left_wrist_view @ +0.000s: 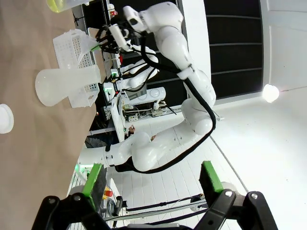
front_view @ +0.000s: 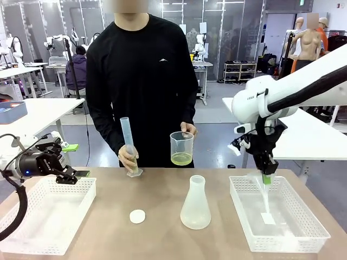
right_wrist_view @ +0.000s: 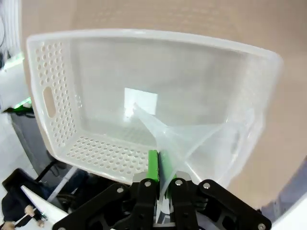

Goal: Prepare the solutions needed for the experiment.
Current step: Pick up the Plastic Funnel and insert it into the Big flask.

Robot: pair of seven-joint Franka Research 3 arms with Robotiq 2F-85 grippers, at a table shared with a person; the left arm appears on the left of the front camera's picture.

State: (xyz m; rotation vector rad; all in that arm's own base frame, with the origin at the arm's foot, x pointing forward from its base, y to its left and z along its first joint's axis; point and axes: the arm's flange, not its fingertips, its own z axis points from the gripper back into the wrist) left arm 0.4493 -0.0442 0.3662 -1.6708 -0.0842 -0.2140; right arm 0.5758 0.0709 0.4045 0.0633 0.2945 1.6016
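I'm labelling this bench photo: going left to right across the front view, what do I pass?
Left basket → measuring cylinder → beaker holding yellow-green liquid → right basket.

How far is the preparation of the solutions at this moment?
Done: yellow-green liquid sits in the beaker that the person holds. In hand: the right gripper is shut on the funnel, stem pointing into the basket; the person's other hand steadies a cylinder on the table. Left: the flask looks empty, with no funnel in it. The left gripper is open.
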